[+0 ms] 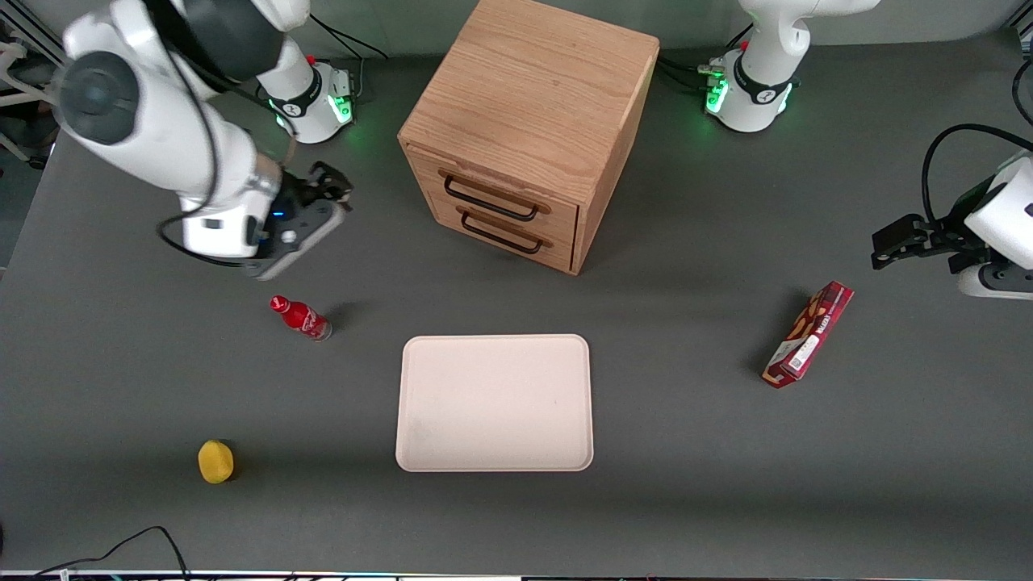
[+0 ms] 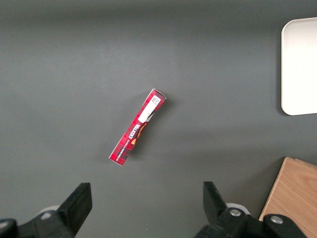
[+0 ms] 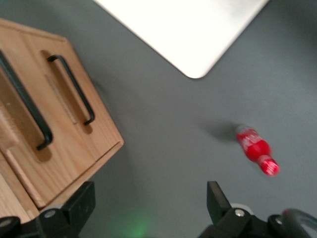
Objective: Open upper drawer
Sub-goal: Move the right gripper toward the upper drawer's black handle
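Oak upper drawer (image 1: 492,194) shut; gripper (image 1: 329,187) apart

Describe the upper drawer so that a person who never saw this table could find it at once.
Find the cube-shaped wooden cabinet, farther from the front camera than the pale tray. Its front carries two light-oak drawers, both closed. The upper drawer is the higher one, with a thin black bar handle. The open claw hovers beside the cabinet.

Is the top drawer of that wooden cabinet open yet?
No, shut. The upper drawer sits flush with the lower drawer, and the open gripper hangs beside the cabinet.
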You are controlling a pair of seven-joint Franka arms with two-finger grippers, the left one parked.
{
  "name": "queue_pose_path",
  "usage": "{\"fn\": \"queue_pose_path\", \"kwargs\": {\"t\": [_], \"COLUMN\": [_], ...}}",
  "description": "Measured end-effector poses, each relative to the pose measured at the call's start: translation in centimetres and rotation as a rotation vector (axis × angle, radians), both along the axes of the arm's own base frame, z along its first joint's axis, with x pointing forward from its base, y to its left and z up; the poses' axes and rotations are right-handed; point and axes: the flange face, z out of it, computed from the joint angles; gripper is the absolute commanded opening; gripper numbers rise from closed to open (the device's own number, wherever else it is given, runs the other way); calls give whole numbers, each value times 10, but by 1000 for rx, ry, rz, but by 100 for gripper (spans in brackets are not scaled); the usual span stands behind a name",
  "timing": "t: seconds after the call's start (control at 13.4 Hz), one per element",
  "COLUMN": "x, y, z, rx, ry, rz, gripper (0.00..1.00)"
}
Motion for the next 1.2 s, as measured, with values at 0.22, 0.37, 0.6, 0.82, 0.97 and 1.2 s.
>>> {"fn": "queue_pose_path", "kwargs": {"t": [0.22, 0.37, 0.6, 0.82, 0.97, 1.2], "x": [-5, -4, 3, 4, 6, 10], "y": [40, 52, 59, 80, 88, 93], "z": [-18, -29, -50, -75, -82, -90], "rx": [32, 58, 86, 161, 246, 284], "ry": [4, 13, 42, 89, 134, 164], "rz": [140, 258, 363, 386, 349, 320], "gripper": [100, 100, 100, 100, 100, 100]}}
